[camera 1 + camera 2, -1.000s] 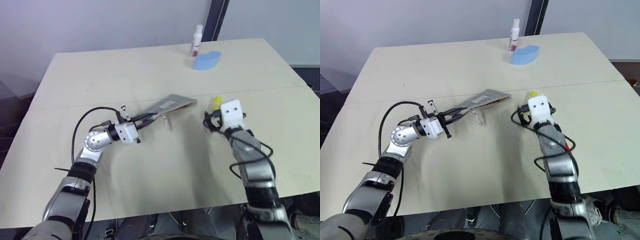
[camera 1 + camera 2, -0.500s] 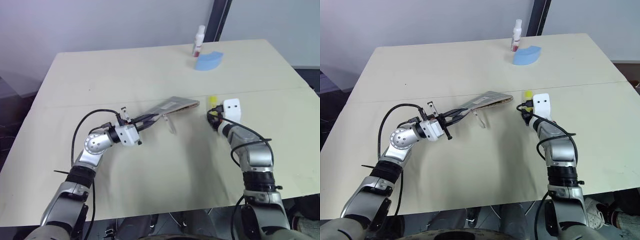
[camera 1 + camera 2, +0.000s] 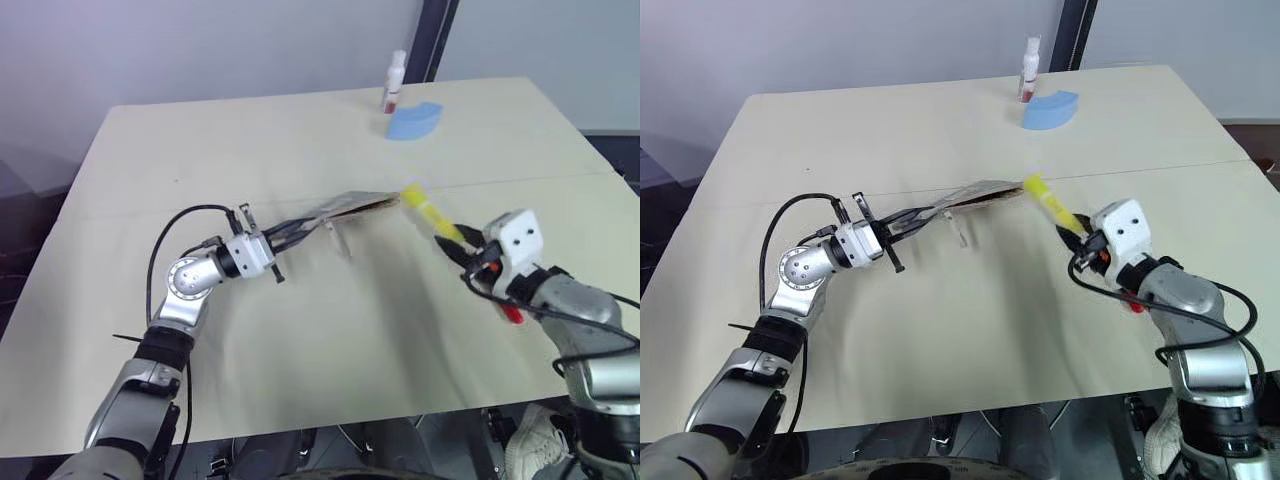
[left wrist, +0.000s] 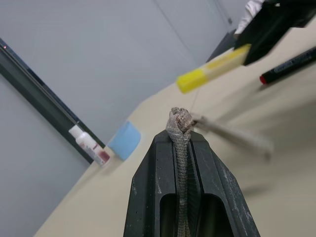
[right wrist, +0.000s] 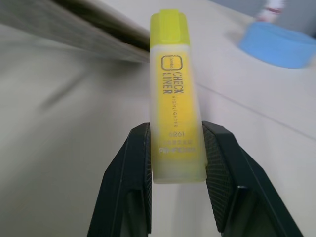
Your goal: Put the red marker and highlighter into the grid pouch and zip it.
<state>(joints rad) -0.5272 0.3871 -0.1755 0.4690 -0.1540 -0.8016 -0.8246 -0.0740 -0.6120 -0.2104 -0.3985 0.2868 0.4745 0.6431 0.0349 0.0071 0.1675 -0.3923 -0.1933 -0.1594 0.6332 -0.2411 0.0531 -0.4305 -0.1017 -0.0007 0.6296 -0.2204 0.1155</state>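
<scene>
Since a second ago our right fingers (image 3: 462, 250) have lifted the highlighter (image 3: 425, 210) off the counter (image 3: 300, 130), clenched on its tail. Left fingers (image 3: 283, 238) pinch the pouch (image 3: 345, 207); its narrow mouth could deflect the highlighter.

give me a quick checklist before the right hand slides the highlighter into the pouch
1. Highlighter clamped in the right hand: ok.
2. Left hand shut on the grid pouch, lifting its end: ok.
3. Highlighter tip aimed at the pouch's right end: ok.
4. Pouch mouth open wide enough: cannot tell.
5. Red marker already inside the pouch: not ok, it lies on the table under the right arm.
6. White bottle and blue piece away from the path: ok.
</scene>
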